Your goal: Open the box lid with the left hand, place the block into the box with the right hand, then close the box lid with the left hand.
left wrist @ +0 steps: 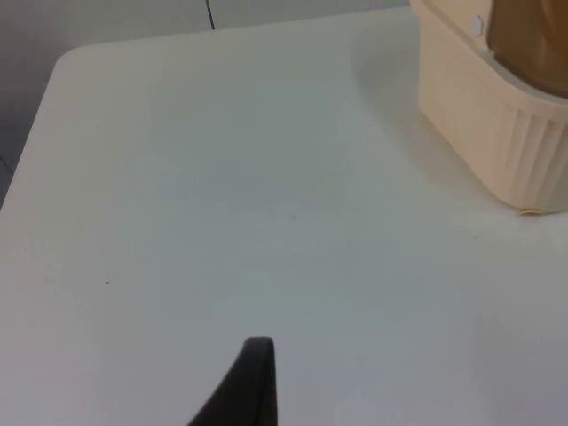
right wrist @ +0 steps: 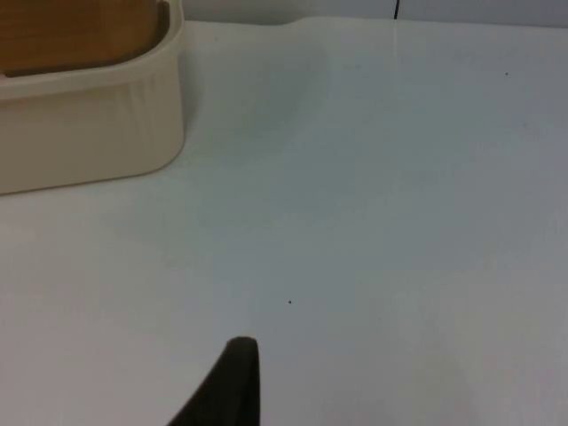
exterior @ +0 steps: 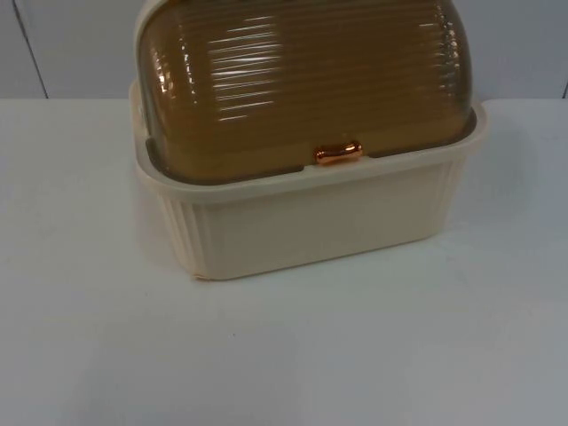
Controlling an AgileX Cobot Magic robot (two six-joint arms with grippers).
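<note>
Bare white table (exterior: 284, 355) is being seen nearest. Behind it, the cream box (exterior: 311, 222) is being shown standing on the table, its ribbed amber lid (exterior: 302, 80) lying shut over it, with a copper handle (exterior: 338, 153) at the lid's front edge. The grey wall (exterior: 62, 44) is being seen beyond.

The left gripper (left wrist: 253, 390) is being held over the table, the box well apart from it. The right gripper (right wrist: 231, 390) is likewise being held over the table beside the box. Whether either claw is apart or together cannot be told.

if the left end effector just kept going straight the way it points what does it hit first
Probably the bare white table: the left end effector aims at open tabletop, and the cream box sits off to one side, though depth is hard to judge.
</note>
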